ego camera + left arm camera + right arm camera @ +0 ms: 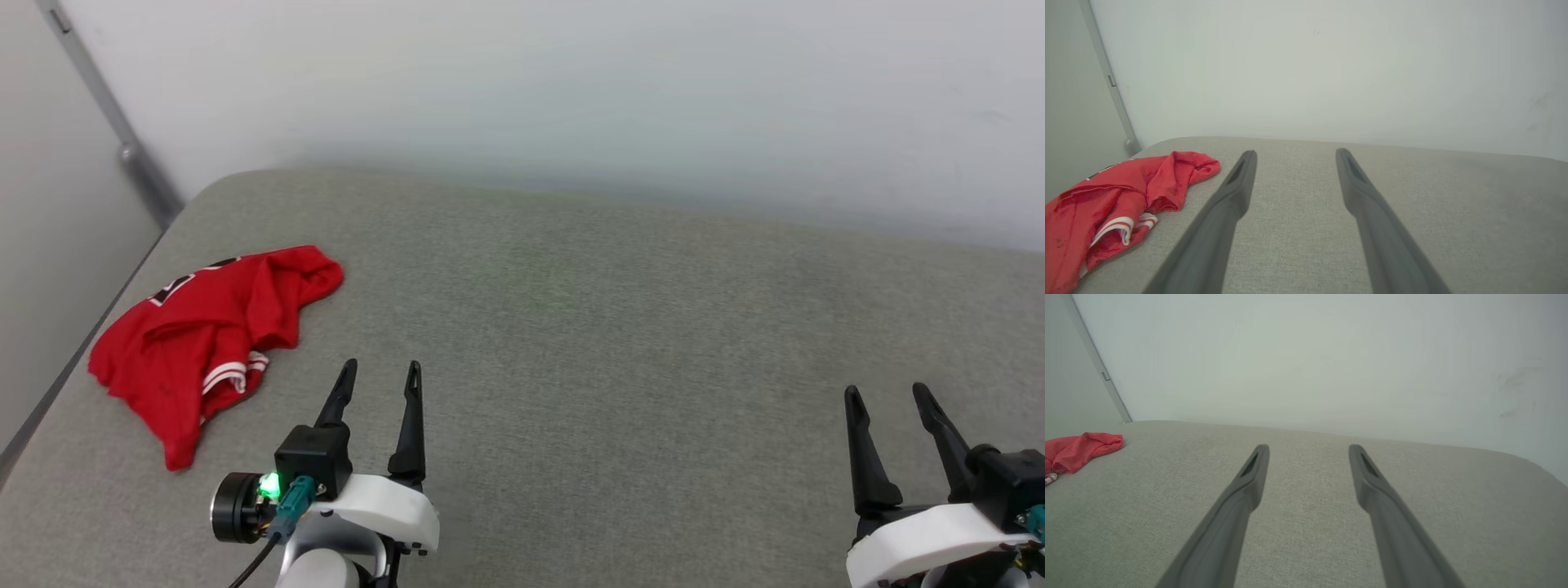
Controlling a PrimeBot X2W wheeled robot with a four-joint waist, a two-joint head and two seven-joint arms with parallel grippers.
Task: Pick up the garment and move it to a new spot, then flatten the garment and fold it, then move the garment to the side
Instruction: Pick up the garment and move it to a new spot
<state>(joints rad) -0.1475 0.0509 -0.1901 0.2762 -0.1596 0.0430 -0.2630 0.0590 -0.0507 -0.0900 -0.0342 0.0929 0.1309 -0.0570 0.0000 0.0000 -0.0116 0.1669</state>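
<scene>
At the left edge of the grey fabric-covered surface (612, 327), close to its far corner: the garment (204, 335), one item, red with white-and-red striped trim showing, crumpled in a loose heap, a scrap of black lettering visible at its far side. Long axis of the heap runs diagonally, from a far-right lobe down to a near-left tail. Left hand (382, 365) — fingers spread wide, holding nothing, hovering just right of the heap's near end; the garment lies to its left and slightly ahead. Right hand (887, 390) — also spread wide and empty, well apart from the garment, at the opposite side of the surface. Nearer arm: the left, by a clear margin. Judgement: the pickup is not yet begun, and the first reach likely calls for a leftward swing of the left hand onto the bunched folds.
</scene>
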